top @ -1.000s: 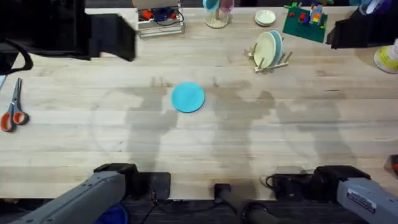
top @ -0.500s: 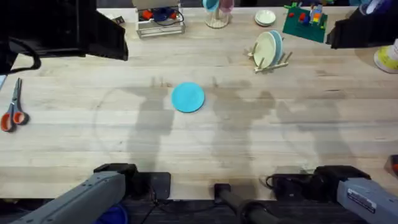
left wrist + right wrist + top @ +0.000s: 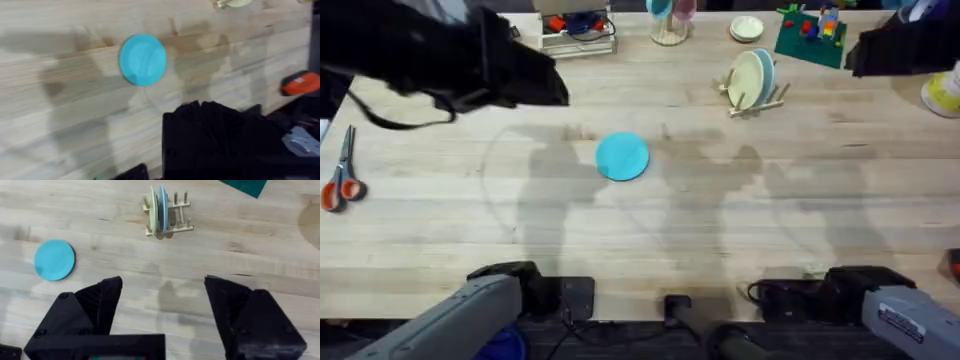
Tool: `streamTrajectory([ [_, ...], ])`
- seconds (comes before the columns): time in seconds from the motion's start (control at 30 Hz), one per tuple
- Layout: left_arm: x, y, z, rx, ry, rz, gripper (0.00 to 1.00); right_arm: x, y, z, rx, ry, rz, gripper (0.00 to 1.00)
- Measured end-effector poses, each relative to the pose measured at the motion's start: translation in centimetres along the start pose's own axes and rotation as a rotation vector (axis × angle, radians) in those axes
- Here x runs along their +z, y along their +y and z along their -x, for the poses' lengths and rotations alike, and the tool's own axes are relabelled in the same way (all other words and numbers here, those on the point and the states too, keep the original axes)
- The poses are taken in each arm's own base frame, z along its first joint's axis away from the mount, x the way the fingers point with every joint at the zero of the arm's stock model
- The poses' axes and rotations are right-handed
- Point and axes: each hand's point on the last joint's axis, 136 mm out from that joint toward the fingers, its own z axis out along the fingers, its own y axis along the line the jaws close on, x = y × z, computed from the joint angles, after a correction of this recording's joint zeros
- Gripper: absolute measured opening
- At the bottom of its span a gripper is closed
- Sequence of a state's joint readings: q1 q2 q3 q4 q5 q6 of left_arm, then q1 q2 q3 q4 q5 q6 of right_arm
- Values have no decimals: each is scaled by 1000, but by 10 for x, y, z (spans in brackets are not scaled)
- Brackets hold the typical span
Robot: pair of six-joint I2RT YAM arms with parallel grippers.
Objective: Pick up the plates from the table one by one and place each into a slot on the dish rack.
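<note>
One turquoise plate (image 3: 622, 157) lies flat on the desk (image 3: 720, 230), well to the left of the dish rack (image 3: 753, 82), so it is not yet placed. The rack already carries two plates upright in its slots, a pale one and a blue one. The left pincer is shut. The right pincer (image 3: 162, 300) stands wide open, holding nothing.
</note>
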State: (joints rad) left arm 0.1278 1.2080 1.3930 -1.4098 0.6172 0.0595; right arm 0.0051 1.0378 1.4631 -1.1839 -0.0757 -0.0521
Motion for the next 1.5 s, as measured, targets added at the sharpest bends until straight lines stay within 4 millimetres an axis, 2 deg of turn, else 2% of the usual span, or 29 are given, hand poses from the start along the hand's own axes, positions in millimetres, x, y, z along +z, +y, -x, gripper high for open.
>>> streamTrajectory([
  [0.4, 72, 27, -20, -101, 94, -181, 42, 0, 0, 0, 0, 0, 0, 993],
  [0.8, 121, 50, -23, -164, 218, -276, 42, 0, 0, 0, 0, 0, 0, 993],
  [1.07, 144, 59, -25, -183, 265, -349, 42, 0, 0, 0, 0, 0, 0, 995],
  [1.37, 154, 64, -26, -168, 268, -369, 42, 0, 0, 0, 0, -1, 0, 993],
  [1.5, 160, 68, -35, -167, 271, -369, 42, 0, 0, 0, 0, 0, 0, 992],
])
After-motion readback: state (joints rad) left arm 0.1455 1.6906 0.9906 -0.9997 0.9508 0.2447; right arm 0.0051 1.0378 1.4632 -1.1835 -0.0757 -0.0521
